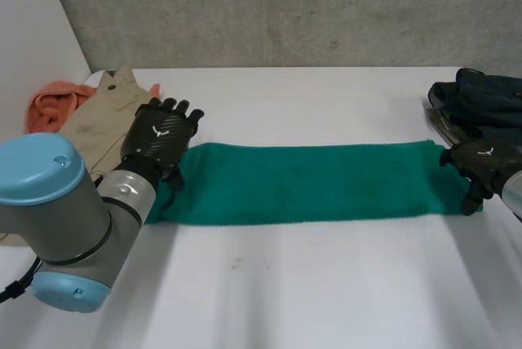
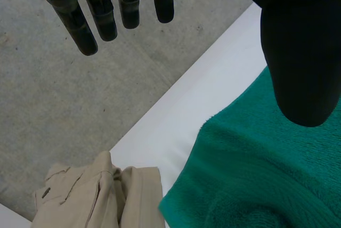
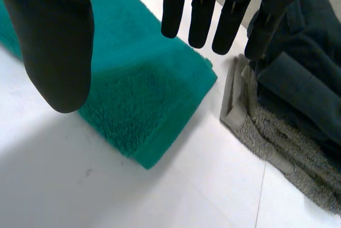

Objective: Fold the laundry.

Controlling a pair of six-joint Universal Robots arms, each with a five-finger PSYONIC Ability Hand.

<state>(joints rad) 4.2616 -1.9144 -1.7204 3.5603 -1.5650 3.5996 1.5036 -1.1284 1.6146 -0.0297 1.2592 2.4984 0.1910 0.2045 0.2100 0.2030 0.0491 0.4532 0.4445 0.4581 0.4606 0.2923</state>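
Observation:
A green towel (image 1: 310, 182), folded into a long strip, lies across the middle of the white table (image 1: 285, 292). My left hand (image 1: 161, 133) hovers over the strip's left end, fingers (image 2: 106, 15) straight and thumb spread, holding nothing; the towel's end (image 2: 256, 180) lies below the thumb. My right hand (image 1: 483, 161) is at the strip's right end. Its fingers (image 3: 202, 9) are straight and its thumb is apart from them, above the towel's end corner (image 3: 144, 100), with nothing gripped.
A beige garment (image 1: 102, 117) (image 2: 101, 198) and an orange cloth (image 1: 50, 104) lie at the table's back left. At the back right, dark blue clothes (image 1: 481, 96) (image 3: 303, 73) are piled on a grey towel (image 3: 287, 153), just beyond the green towel's right end.

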